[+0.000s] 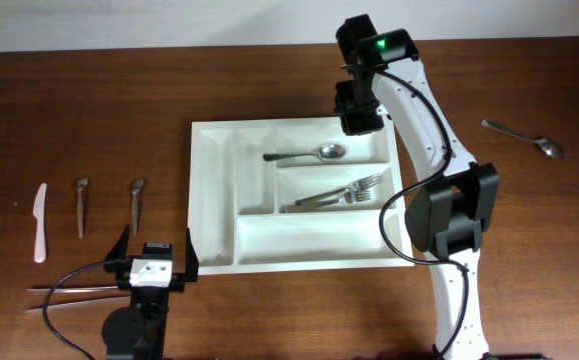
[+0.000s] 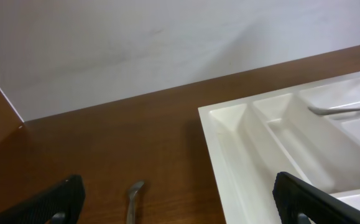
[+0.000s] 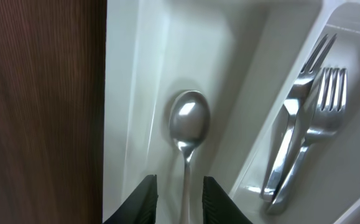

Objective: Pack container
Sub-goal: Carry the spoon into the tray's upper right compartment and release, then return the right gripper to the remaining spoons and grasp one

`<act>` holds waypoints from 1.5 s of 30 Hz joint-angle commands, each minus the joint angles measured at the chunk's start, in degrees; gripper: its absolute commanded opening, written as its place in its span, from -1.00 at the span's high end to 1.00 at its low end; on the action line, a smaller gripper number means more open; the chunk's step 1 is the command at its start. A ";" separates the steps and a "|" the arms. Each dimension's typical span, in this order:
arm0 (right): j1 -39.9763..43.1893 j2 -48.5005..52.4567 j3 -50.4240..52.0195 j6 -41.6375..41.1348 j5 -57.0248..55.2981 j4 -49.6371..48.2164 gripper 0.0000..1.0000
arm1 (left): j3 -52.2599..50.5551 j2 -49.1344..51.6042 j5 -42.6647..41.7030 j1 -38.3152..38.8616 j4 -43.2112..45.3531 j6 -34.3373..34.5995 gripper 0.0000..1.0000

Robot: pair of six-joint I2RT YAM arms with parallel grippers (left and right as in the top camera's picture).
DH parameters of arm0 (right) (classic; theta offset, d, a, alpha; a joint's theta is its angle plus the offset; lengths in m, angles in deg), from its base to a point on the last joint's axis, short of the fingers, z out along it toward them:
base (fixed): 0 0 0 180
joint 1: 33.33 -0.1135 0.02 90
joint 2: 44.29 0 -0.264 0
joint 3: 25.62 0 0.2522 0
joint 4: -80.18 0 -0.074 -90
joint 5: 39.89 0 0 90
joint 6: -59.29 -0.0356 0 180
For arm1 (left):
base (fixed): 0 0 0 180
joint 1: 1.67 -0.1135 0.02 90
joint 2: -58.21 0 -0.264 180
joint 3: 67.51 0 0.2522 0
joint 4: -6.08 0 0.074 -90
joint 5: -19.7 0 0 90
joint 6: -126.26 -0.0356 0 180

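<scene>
The white container point(image 1: 197, 200) lies in the middle of the table. A spoon point(image 1: 309, 154) rests in its far wide compartment and two forks point(image 1: 341, 194) in the middle one. My right gripper point(image 1: 357, 118) hovers over the far right corner of the container. In the right wrist view its black fingers point(image 3: 147, 199) stand slightly apart, open, either side of the spoon point(image 3: 189, 121) handle, with a gap on both sides. My left gripper point(image 1: 157, 243) is wide open near the front edge, left of the container point(image 2: 242, 143), holding nothing.
Left of the container lie a white plastic knife point(image 1: 39, 222) and two metal spoons point(image 1: 81, 205) point(image 1: 136, 200). Thin metal utensils point(image 1: 69, 295) lie by the left arm's base. Another spoon point(image 1: 524, 137) lies at the far right.
</scene>
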 commanded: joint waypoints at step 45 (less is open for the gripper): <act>42.42 0.13 0.44 28.02 0.37 -17.57 -0.98 | -0.44 -0.44 -0.66 -0.35 0.17 0.57 -0.98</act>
